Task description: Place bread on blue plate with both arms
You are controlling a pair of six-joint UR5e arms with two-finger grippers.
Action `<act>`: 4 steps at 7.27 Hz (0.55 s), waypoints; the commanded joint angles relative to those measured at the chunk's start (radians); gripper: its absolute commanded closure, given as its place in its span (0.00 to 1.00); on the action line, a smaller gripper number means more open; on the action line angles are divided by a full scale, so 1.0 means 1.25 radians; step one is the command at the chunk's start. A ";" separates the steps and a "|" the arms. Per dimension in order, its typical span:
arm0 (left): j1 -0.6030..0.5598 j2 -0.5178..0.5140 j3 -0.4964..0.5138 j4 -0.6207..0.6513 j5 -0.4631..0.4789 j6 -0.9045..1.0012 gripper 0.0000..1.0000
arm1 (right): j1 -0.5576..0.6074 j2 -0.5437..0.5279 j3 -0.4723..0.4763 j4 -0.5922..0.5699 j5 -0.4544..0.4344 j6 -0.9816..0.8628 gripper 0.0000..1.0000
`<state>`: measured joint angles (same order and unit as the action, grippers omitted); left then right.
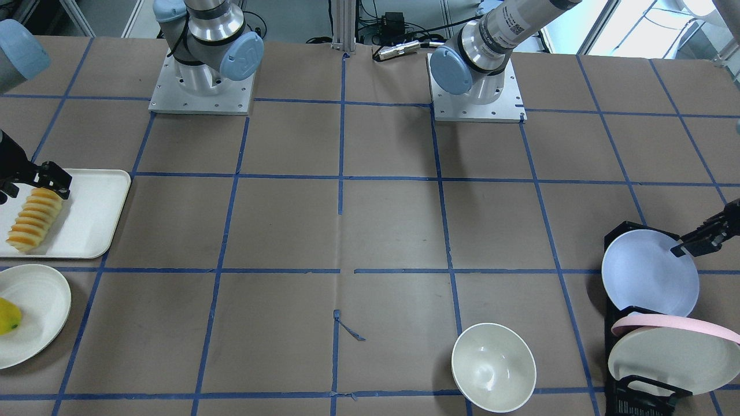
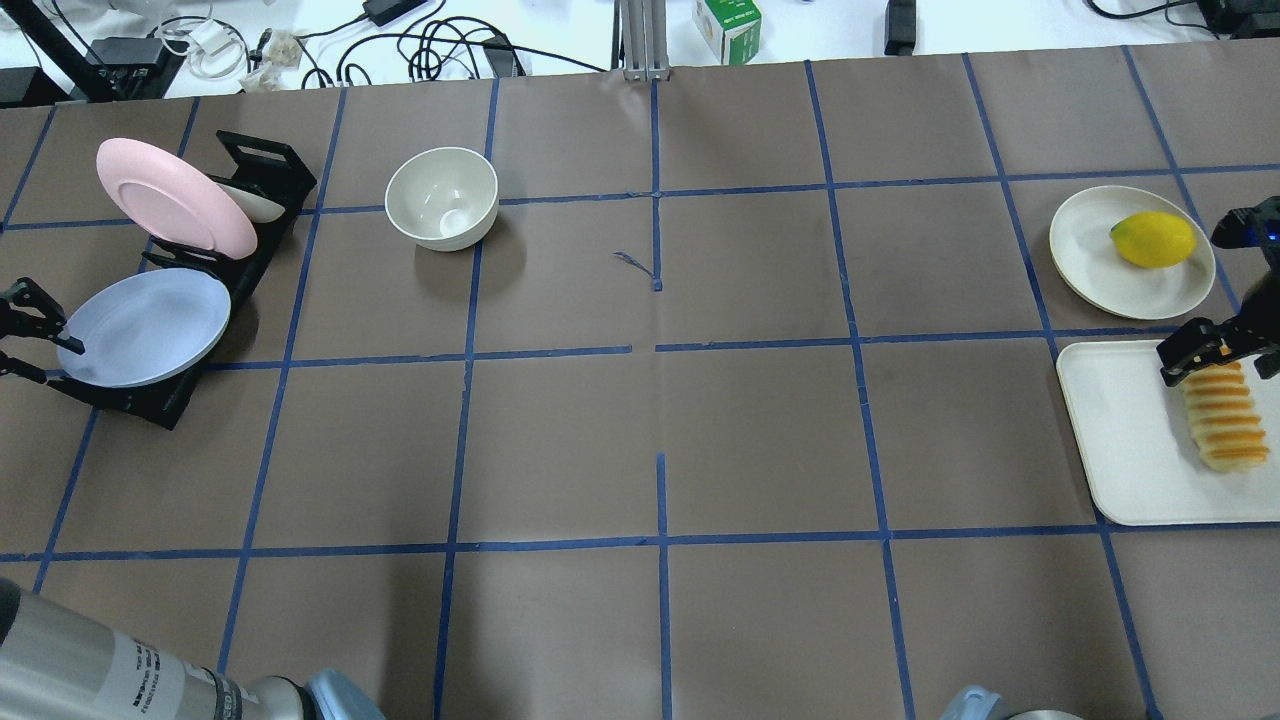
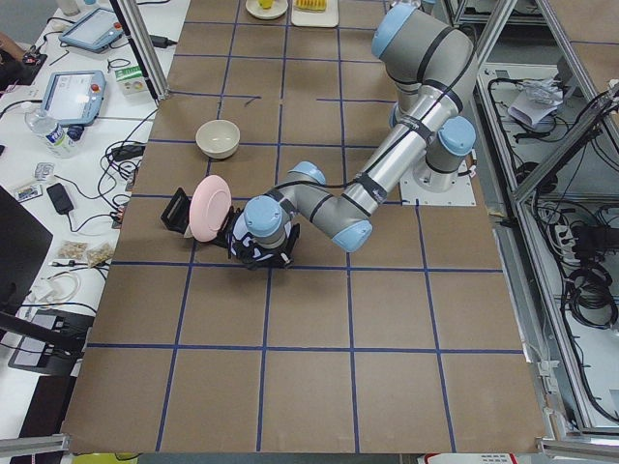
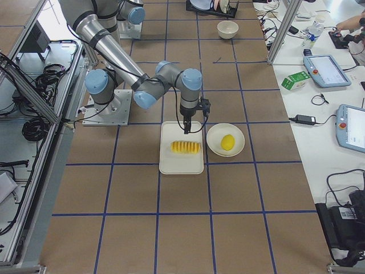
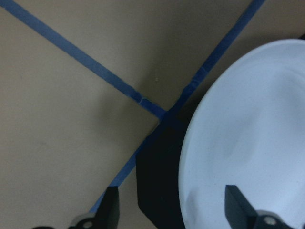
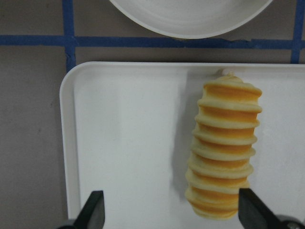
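The bread [image 2: 1225, 415] lies on a white tray [image 2: 1120, 440] at the table's right end; it also shows in the front view [image 1: 33, 221] and the right wrist view [image 6: 224, 150]. My right gripper [image 2: 1222, 362] is open just above the bread's far end, and in the wrist view [image 6: 171, 210] the loaf lies between the spread fingers, close to one. The blue plate [image 2: 140, 330] leans in a black rack [image 2: 150, 400] at the left end. My left gripper [image 2: 55, 358] is half open and closing with the plate's rim [image 5: 252, 133] between its fingers [image 5: 238, 205].
A pink-rimmed plate [image 2: 170, 195] stands in the same rack behind the blue one. A cream bowl [image 2: 441, 197] sits further in. A cream plate [image 2: 1085, 250] with a yellow fruit [image 2: 1153, 240] lies beyond the tray. Blue tape lines grid the brown table.
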<state>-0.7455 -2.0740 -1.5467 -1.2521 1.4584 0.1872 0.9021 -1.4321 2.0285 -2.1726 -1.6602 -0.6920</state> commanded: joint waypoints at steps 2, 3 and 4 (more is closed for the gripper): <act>0.000 -0.011 0.002 0.005 -0.002 0.000 1.00 | -0.041 0.094 -0.008 -0.062 -0.001 -0.066 0.00; 0.000 -0.009 0.002 0.005 -0.003 0.001 1.00 | -0.053 0.124 -0.009 -0.077 -0.001 -0.076 0.00; 0.001 0.004 0.000 -0.006 -0.003 0.004 1.00 | -0.061 0.140 -0.008 -0.085 -0.003 -0.078 0.00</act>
<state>-0.7452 -2.0821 -1.5453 -1.2489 1.4548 0.1888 0.8405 -1.2918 2.0191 -2.2624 -1.6616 -0.7804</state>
